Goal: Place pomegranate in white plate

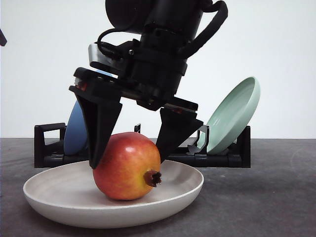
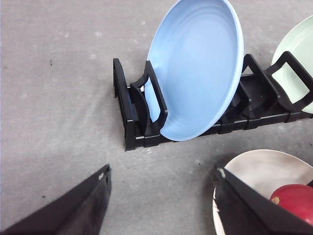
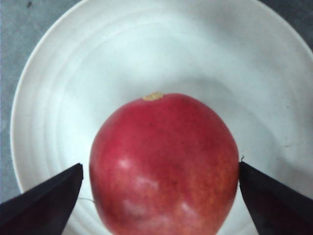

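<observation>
Red pomegranate (image 1: 127, 167) rests in the white plate (image 1: 59, 197), right claw (image 1: 129, 157) spread astride it; left claw (image 2: 161, 205) gapes beside the rack's blue plate (image 2: 198, 68).

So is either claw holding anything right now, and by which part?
The right claw straddles the pomegranate's sides as it rests in the white plate; firm grip can't be told. The left claw is empty.

The pomegranate (image 1: 129, 166), glossy red with a yellow-orange blush, rests in the plate (image 1: 54, 197), its dark crown stub pointing sideways; the plate is wide, shallow, off-white, matte, flat on the bench.
</observation>
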You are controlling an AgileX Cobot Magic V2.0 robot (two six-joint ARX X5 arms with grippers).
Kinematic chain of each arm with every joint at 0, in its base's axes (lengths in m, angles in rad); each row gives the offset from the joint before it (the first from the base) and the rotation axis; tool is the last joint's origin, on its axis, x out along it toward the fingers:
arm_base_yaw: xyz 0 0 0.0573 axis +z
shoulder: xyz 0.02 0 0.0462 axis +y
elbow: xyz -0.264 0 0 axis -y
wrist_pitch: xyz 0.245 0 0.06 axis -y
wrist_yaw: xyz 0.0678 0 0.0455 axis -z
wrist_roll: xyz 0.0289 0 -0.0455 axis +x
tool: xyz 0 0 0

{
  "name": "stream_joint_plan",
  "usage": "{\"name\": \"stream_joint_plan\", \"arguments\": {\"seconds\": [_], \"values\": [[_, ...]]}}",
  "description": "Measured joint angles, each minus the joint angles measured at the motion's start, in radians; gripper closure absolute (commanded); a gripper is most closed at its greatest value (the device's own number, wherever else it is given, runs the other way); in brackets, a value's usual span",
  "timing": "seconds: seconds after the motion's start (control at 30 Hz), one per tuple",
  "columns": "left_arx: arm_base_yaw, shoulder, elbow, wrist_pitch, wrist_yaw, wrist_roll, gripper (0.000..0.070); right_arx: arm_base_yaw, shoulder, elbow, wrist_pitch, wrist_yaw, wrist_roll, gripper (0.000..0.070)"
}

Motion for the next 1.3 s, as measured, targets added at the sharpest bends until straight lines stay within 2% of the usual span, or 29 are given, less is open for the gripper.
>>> {"name": "stream_joint_plan", "arguments": {"seconds": [0.13, 0.33, 0.5, 0.7, 0.87, 1.17, 1.3], "values": [[0.0, 0.0, 0.0, 0.0, 0.0, 0.0, 0.0308, 0.006, -0.057, -0.04, 0.075, 0.018, -0.015, 0.0056], [0.0, 0.0, 0.0, 0.0, 0.0, 0.0, 0.0308, -0.014, -0.255, -0.189, 0.279, 0.012, -0.056, 0.0056], [0.0, 0.0, 0.0, 0.0, 0.0, 0.0, 0.0308, -0.09, -0.416, -0.377, 0.389, -0.097, -0.071, 0.0056], [0.0, 0.0, 0.0, -0.001, 0.0, 0.0, 0.0308, -0.238, -0.637, -0.509, 0.36, -0.14, -0.076, 0.0057], [0.0, 0.0, 0.0, -0.005, 0.0, -0.008, 0.0308, -0.386, -0.783, -0.533, 0.259, -0.163, -0.101, 0.0057], [0.0, 0.0, 0.0, -0.007, 0.0, -0.012, 0.0308, -0.63, -0.903, -0.533, 0.167, -0.172, -0.158, 0.0058], [0.0, 0.0, 0.0, -0.007, 0.0, -0.021, 0.0307, -0.66, -0.903, -0.533, 0.169, -0.169, -0.165, 0.0057]]}}
